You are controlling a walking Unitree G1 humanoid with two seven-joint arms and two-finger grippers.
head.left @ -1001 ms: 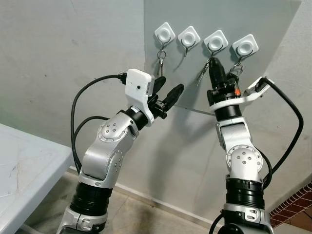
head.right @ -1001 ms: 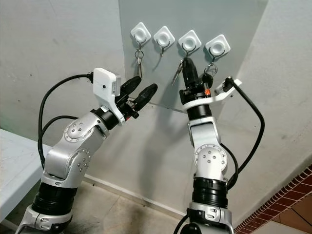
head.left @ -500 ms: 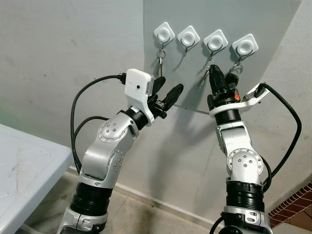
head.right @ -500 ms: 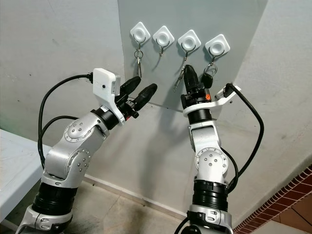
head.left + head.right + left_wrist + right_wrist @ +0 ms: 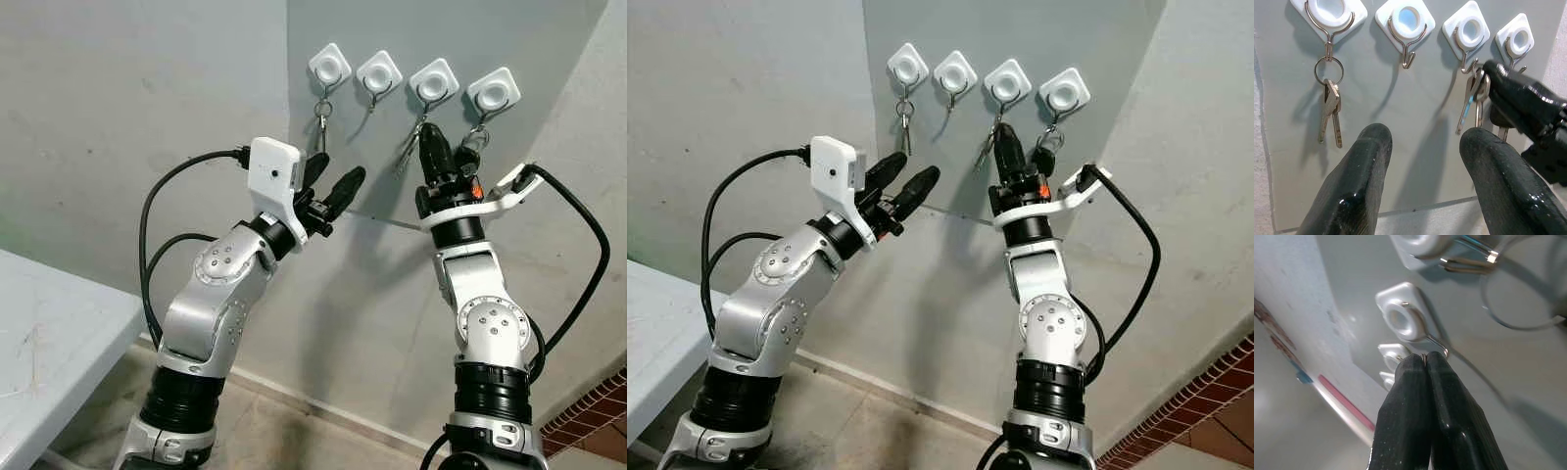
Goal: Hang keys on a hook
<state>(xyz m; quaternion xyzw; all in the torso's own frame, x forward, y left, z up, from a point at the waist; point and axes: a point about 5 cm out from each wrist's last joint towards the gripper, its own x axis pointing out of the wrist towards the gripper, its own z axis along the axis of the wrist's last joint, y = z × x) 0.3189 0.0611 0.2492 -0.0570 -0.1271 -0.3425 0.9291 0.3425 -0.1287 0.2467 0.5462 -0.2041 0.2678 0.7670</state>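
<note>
hooks: four set in a row on panel | keys: hung from leftmost hook | counter: placed far left, below

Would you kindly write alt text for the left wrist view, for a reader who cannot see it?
Four white square wall hooks line a grey panel, seen past the open left gripper. A silver key pair hangs from the first hook; the second hook is bare. At the third, the right gripper pinches a silver key bunch.

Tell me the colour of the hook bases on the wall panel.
White, diamond-shaped hook bases with silver wire hooks; clearest in the left wrist view.
</note>
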